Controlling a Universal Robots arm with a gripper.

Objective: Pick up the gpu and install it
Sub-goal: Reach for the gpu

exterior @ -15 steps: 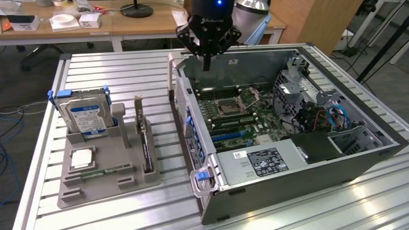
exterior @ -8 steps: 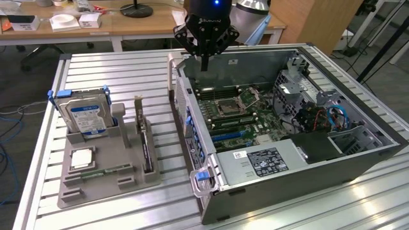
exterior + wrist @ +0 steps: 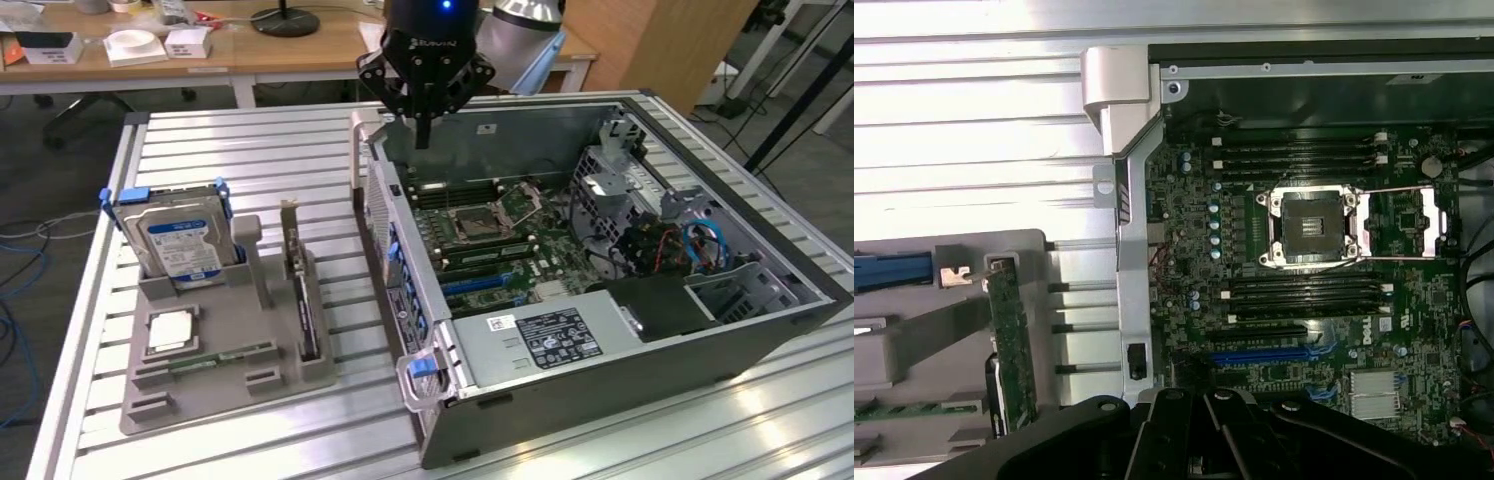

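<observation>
Subject: gpu installation, status at inspection

1. Pincer: The gripper [image 3: 423, 132] hangs above the computer case [image 3: 694, 370], close to the wall that faces the holder [image 3: 200, 395]. Its fingers are pressed together and hold nothing.

2. Task item: The gpu [image 3: 306, 300] has not been picked up. It stands on its long edge in a slot of the holder, outside the case and just beside its slotted rear wall, with the metal bracket at the upper end. A hard drive [image 3: 180, 240] stands in the same holder, farther from the case than the card.

3. Destination: The motherboard [image 3: 487, 235] lies exposed inside the case. The blue slot [image 3: 474, 283] looks unoccupied.

4. Risks, as judged:
- With the fingers together, a descent on the card would strike its top edge instead of straddling it.
- The card is thin and seated in a narrow slot. An off-centre pinch could tilt it or jam it against the holder.
- The rear wall of the case stands between card and motherboard. A low carry could catch the bracket on the rim.
- Poor alignment over the slot could load the connector edge
</observation>
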